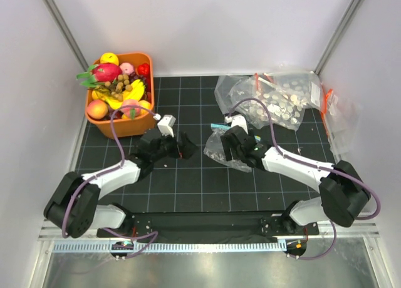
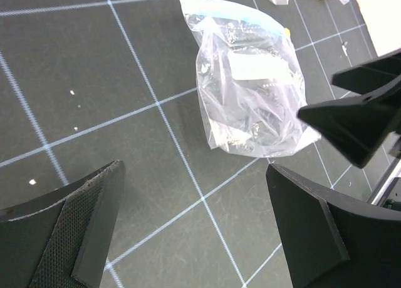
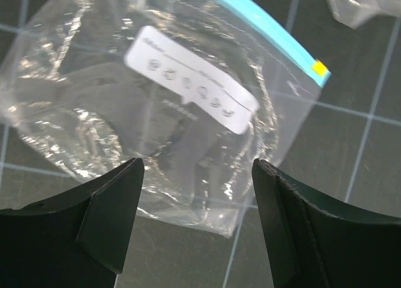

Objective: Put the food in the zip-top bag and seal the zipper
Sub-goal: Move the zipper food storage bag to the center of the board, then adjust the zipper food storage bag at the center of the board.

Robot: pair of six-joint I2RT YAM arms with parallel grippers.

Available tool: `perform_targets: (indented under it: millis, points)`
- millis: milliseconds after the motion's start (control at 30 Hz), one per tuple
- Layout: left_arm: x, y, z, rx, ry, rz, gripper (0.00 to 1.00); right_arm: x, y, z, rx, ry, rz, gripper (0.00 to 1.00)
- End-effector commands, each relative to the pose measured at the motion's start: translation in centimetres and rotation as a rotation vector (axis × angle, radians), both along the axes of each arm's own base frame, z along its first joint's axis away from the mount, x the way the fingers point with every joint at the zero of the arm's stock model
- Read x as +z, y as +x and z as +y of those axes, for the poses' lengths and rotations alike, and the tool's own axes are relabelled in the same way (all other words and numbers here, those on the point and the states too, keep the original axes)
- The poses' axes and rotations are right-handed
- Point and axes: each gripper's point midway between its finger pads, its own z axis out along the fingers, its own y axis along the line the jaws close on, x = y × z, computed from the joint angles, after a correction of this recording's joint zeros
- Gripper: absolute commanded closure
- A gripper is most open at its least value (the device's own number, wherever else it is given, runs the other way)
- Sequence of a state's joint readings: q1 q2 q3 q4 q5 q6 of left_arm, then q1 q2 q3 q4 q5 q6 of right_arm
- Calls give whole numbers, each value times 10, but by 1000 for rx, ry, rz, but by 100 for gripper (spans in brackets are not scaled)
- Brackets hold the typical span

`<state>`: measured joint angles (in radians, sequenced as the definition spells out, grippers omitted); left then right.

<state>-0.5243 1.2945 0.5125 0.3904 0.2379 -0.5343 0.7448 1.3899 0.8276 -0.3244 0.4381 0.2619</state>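
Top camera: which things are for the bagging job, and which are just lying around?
For the job: small clear bag, its teal zipper, the peach.
Just lying about: banana, dragon fruit, big speckled bags.

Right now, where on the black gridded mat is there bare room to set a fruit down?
Bare mat lies at the far middle, between the orange plastic basket and the big speckled clear bags, and in the near middle. Crowded: the far right corner and the centre, where the small clear teal-strip bag lies.
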Motion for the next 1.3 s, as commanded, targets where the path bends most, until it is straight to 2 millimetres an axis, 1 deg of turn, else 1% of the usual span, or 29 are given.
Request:
perform_targets:
  millis: [0, 67, 133, 167, 233, 267, 333, 467, 500, 533, 567, 600, 633, 700, 733, 800, 833, 867, 933, 967, 1000, 1033, 1067, 1100, 1133, 1167, 1200, 1233, 1267]
  points:
    - [12, 5, -18, -47, -27, -7, 0, 7, 0, -33, -219, 12, -36, 22]
    - [3, 7, -25, -67, -17, 31, 0, -3, -8, -41, -280, 55, -8, 22]
    - [-6, 8, -36, -94, -10, 71, 1, -2, -9, -49, -358, 131, -25, 21]
    - [-9, 8, -40, -102, -10, 83, 1, -14, -16, -54, -377, 149, 6, 21]
    - [-18, 11, -51, -118, -5, 121, 0, -14, -15, -61, -443, 235, 2, 21]
    - [-21, 10, -55, -135, -8, 139, 1, -23, -22, -64, -454, 248, 24, 22]
    - [-29, 9, -63, -150, -9, 181, 1, -23, -21, -68, -492, 290, 12, 23]
    - [-43, 12, -78, -180, -15, 240, 12, -30, -28, -74, -531, 316, 11, 24]
    - [-44, 10, -82, -203, -23, 252, 17, -29, -28, -73, -531, 327, 5, 25]
    - [-46, 7, -86, -225, -27, 264, 29, -32, -31, -74, -532, 328, 8, 25]
    - [-54, 5, -88, -236, -25, 291, 37, -32, -29, -72, -530, 342, 4, 25]
    - [-53, 5, -92, -254, -32, 299, 44, -34, -30, -72, -532, 343, 7, 25]
    - [-55, 5, -94, -259, -34, 309, 59, -35, -31, -73, -534, 343, 9, 26]
    - [-57, 2, -94, -264, -37, 327, 75, -38, -30, -72, -530, 340, 14, 27]
    - [-57, 1, -93, -260, -38, 327, 89, -39, -30, -71, -527, 337, 19, 27]
    - [-50, 1, -91, -229, -64, 328, 96, -40, -28, -69, -519, 330, 23, 28]
    - [-57, -3, -85, -192, -65, 349, 99, -41, -27, -69, -518, 327, 26, 28]
    - [-53, -2, -85, -167, -98, 328, 100, -37, -22, -66, -515, 333, 19, 28]
    - [-64, -17, -75, -56, -149, 371, 100, -36, -17, -64, -514, 323, 23, 29]
    - [-55, -15, -79, -33, -198, 327, 100, -36, -13, -61, -509, 331, 24, 30]
    - [-54, -27, -86, -30, -212, 324, 100, -38, -11, -59, -506, 327, 32, 30]
    - [-61, -39, -82, 14, -217, 346, 100, -33, -4, -55, -497, 334, 23, 30]
    - [-59, -31, -78, 105, -227, 294, 100, -31, 1, -51, -491, 339, 19, 30]
    - [-58, -40, -82, 111, -237, 286, 100, -37, 4, -50, -490, 325, 43, 30]
    - [-53, -54, -94, 106, -259, 278, 100, -30, 14, -43, -477, 336, 32, 31]
    - [-53, -53, -94, 160, -257, 249, 99, -29, 20, -39, -468, 344, 37, 31]
    - [-52, -58, -99, 164, -260, 243, 96, -39, 23, -33, -455, 339, 76, 31]
    - [-51, -70, -110, 147, -261, 242, 92, -30, 35, -23, -434, 366, 66, 31]
    - [-46, -69, -115, 162, -269, 223, 78, -32, 39, -18, -424, 368, 78, 32]
